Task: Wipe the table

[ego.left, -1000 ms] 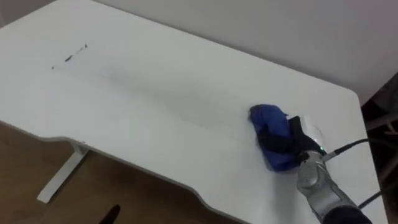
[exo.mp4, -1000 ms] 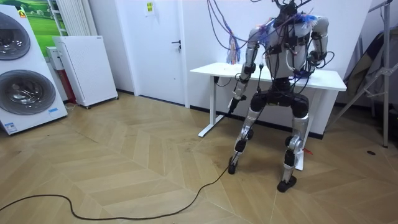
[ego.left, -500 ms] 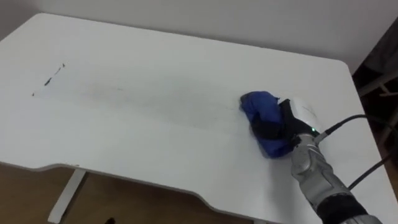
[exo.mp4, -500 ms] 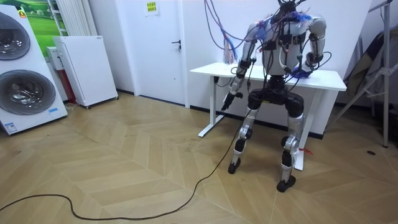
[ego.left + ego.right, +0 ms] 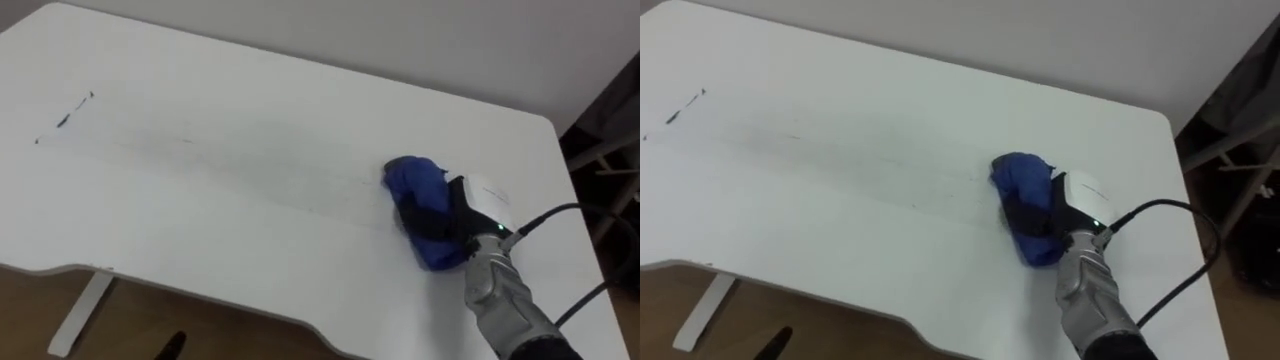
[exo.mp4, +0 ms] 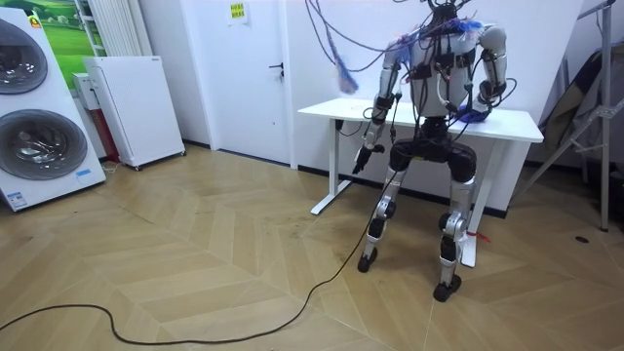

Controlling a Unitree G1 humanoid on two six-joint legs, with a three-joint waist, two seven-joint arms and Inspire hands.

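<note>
The right arm comes in from the lower right of the eye views. The right hand (image 5: 452, 214) lies palm-down on the bunched blue cloth (image 5: 410, 182), dark fingers curled round it, right of centre on the white desk (image 5: 250, 130). A short dark mark (image 5: 64, 119) sits at upper left. The room view shows the robot standing upright at the desk's front, with the left hand (image 6: 362, 162) hanging low; it is open.

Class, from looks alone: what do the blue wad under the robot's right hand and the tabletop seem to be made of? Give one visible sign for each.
Blue cloth: soft fabric, matte; it bunches into folds under the right hand. Table: smooth white board, probably laminate or painted, with an even, faintly glossy surface; its core cannot be told.
</note>
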